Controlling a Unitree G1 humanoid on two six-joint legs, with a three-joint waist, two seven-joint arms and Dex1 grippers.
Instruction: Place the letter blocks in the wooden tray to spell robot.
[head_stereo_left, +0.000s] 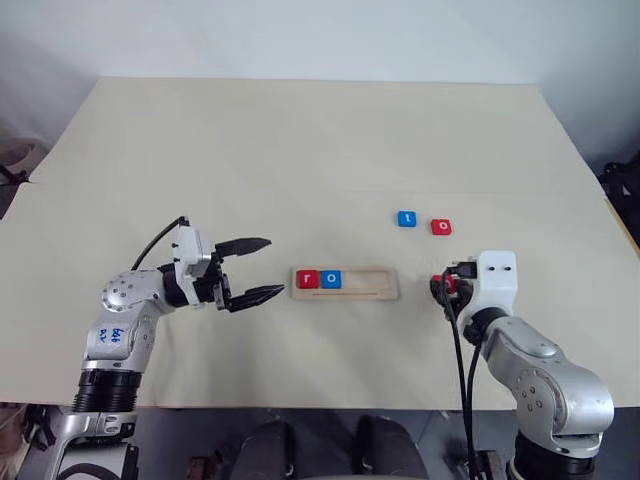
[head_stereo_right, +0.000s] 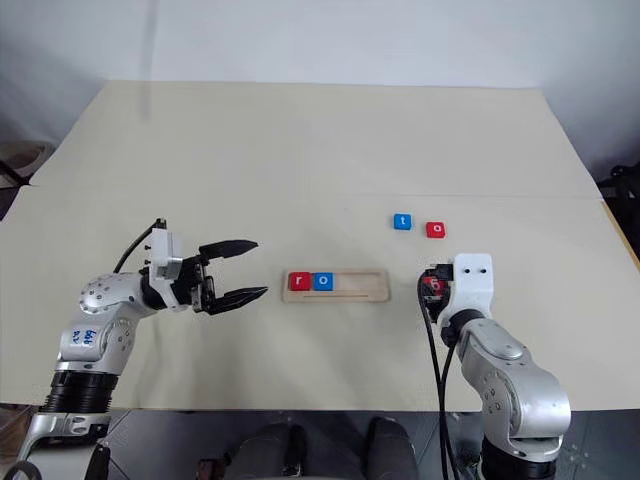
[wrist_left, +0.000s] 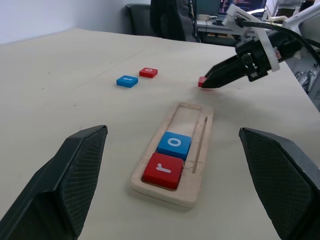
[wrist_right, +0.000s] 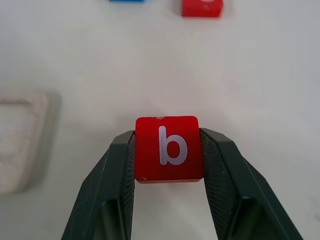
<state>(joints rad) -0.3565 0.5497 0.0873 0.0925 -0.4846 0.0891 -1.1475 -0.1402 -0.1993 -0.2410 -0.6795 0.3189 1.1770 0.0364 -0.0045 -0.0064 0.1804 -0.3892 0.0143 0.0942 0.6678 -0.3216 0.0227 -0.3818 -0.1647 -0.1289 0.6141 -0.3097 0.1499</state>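
While the right tool (wrist_right: 167, 150) pinches the red b block (wrist_right: 168, 148) just right of the wooden tray (head_stereo_left: 345, 284), r and o already sit at the tray's left end; left tool (head_stereo_left: 248, 270) hangs open nearby; t (head_stereo_left: 406, 218) and 2nd o (head_stereo_left: 441, 227) wait on the desk (head_stereo_left: 300, 150); imo b should go down flat, letter upright, snug vs the blue o.

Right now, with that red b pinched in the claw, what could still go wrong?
The right claw grips the red b block only by its two side edges, so it might slip or twist before reaching the wooden tray. The slot beside the blue o looks snug, so the b might catch the rim or nudge its neighbour. The left claw waits open near the tray's end and could bump it.
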